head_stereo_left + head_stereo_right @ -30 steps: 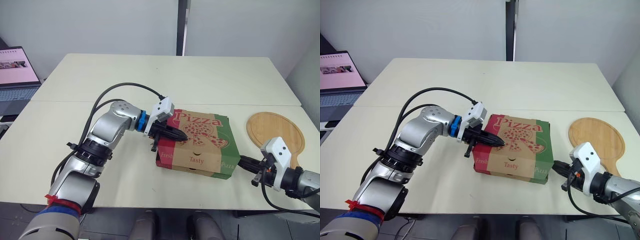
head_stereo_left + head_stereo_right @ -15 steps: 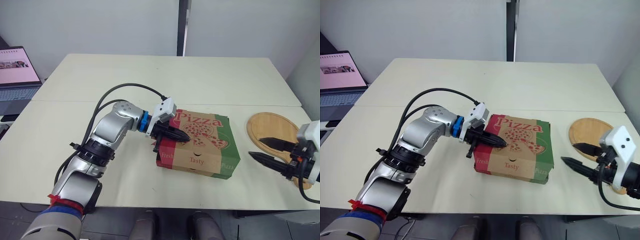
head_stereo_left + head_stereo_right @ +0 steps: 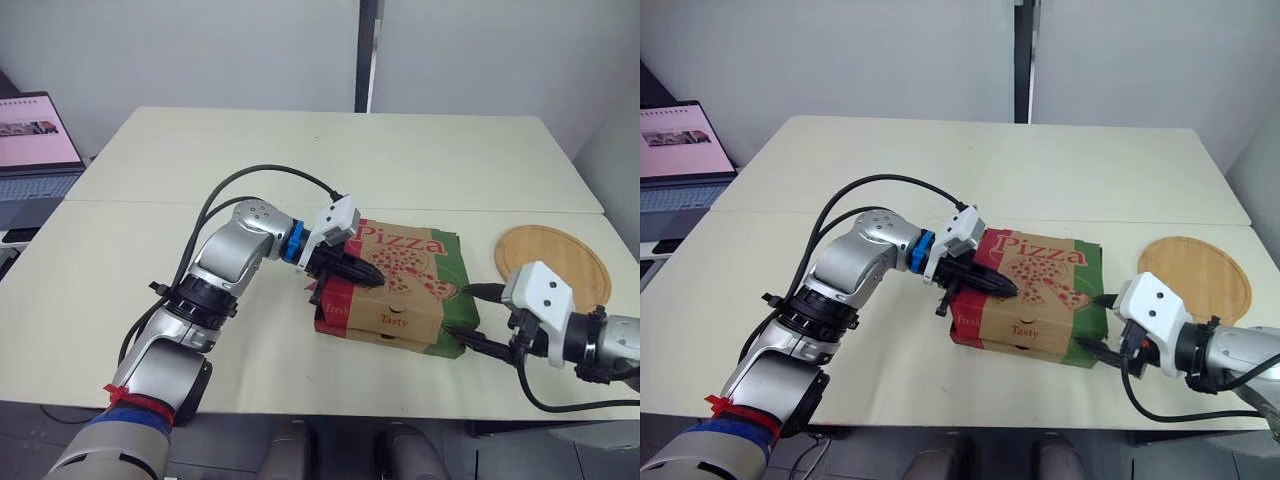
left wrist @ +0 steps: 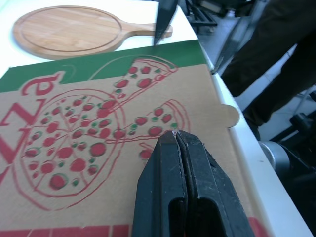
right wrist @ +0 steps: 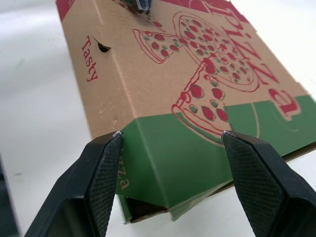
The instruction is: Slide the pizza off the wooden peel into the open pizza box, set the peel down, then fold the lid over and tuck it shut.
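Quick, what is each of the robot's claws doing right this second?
Left gripper: shut, holding nothing, tips resting on the pizza box lid.
Right gripper: open, straddling the box's green corner.

You can read "Pizza" in red script across the lid of the pizza box, and "Tasty" in red on its front flap. On that flap's green corner you get only "zza" (the word's start is hidden). The laptop screen's text is too small to read.
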`<state>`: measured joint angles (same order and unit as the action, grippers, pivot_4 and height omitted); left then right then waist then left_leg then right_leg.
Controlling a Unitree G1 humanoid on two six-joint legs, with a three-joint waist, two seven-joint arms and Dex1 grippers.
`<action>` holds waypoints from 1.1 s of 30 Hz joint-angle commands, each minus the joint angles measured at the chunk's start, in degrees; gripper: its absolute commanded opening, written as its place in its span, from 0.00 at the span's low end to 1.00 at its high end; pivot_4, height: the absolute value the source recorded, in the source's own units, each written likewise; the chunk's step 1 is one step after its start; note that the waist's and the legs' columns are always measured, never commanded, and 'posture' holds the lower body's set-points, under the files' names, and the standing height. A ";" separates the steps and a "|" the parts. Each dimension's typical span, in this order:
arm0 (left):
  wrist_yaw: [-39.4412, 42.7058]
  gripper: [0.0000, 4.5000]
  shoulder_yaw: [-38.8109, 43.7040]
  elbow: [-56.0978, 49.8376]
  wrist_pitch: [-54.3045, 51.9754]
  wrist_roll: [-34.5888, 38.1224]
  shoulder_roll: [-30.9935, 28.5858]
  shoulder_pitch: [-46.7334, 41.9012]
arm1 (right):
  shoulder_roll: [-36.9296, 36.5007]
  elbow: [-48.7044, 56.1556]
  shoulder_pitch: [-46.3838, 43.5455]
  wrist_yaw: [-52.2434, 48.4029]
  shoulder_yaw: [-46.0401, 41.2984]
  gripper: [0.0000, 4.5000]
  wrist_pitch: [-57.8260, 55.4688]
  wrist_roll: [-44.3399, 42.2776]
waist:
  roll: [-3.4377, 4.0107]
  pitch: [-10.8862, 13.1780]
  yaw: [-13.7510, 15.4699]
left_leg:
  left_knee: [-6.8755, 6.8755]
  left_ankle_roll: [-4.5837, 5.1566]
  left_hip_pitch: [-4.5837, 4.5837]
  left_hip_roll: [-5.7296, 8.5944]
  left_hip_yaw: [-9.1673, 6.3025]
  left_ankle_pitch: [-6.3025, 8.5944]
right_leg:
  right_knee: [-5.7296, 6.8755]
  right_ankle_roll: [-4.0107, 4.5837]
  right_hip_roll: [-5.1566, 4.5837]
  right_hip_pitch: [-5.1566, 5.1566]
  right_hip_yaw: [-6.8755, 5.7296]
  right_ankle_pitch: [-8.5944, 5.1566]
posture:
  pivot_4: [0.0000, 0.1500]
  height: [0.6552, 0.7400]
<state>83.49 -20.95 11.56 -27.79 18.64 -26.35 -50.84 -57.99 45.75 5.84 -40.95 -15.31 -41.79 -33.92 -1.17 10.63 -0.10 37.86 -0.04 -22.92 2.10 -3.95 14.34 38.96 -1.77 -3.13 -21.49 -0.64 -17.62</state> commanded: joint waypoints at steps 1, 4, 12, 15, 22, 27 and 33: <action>1.51 0.00 -0.52 -1.37 1.56 -0.77 0.18 -1.36 | 0.36 -0.17 -0.93 0.42 0.90 0.77 2.92 3.49 | 0.00 0.00 -0.02 | 0.00 0.00 0.00 -0.01 0.00 0.00 | 0.00 0.00 0.00 0.00 0.00 0.00 | 1.00 1.00; 2.46 0.00 -1.25 -1.42 2.82 -1.89 0.05 -1.05 | 0.71 -0.23 -0.63 0.33 2.18 0.77 4.38 5.73 | 0.00 0.00 -0.01 | 0.00 0.00 0.00 -0.01 -0.01 0.00 | 0.00 0.00 0.00 0.00 0.00 0.00 | 1.00 1.00; 2.73 0.00 -2.16 -2.04 4.53 -3.69 0.04 0.61 | 2.64 0.74 0.11 1.03 4.52 0.77 5.06 9.03 | 0.00 0.00 -0.05 | 0.01 0.00 0.02 -0.02 -0.01 0.00 | 0.01 0.00 -0.01 0.01 0.02 0.00 | 1.00 1.00; 2.57 0.00 -2.28 -2.09 4.76 -4.06 0.09 0.98 | 2.99 0.97 0.14 1.03 4.91 0.77 5.09 9.64 | 0.00 0.00 -0.04 | 0.02 0.00 0.02 -0.02 -0.02 0.00 | 0.01 0.00 -0.01 0.02 0.01 0.00 | 1.00 1.00; 1.77 0.00 -2.71 -1.91 6.14 -5.40 0.20 1.90 | 4.08 0.74 -0.74 1.19 6.27 0.77 5.82 11.47 | 0.00 0.00 -0.07 | 0.02 0.00 0.04 -0.03 -0.02 0.00 | 0.02 0.00 -0.01 0.03 0.01 0.00 | 1.00 1.00; 1.43 0.00 -2.81 -2.23 6.44 -5.83 0.25 2.38 | 5.48 2.37 -1.11 -0.12 2.85 0.77 2.04 5.64 | 0.01 0.00 -0.07 | 0.02 0.00 0.06 -0.04 -0.03 0.00 | 0.02 0.00 -0.01 0.05 0.01 0.00 | 1.00 1.00; 0.91 0.00 -2.76 -2.26 6.55 -6.03 0.30 2.45 | 6.90 2.92 -5.55 1.18 -1.08 0.77 -5.89 -5.78 | 0.01 0.00 -0.03 | 0.03 0.00 0.06 -0.05 -0.05 0.00 | 0.03 0.01 -0.01 0.06 0.00 0.00 | 1.00 1.00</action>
<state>84.47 -23.13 10.53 -21.80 13.44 -26.08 -48.77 -51.62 47.11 1.86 -41.00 -15.32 -46.09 -37.06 -1.16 10.62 -0.13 37.89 -0.04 -22.86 2.06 -4.01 14.34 38.99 -1.76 -3.14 -21.42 -0.66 -17.61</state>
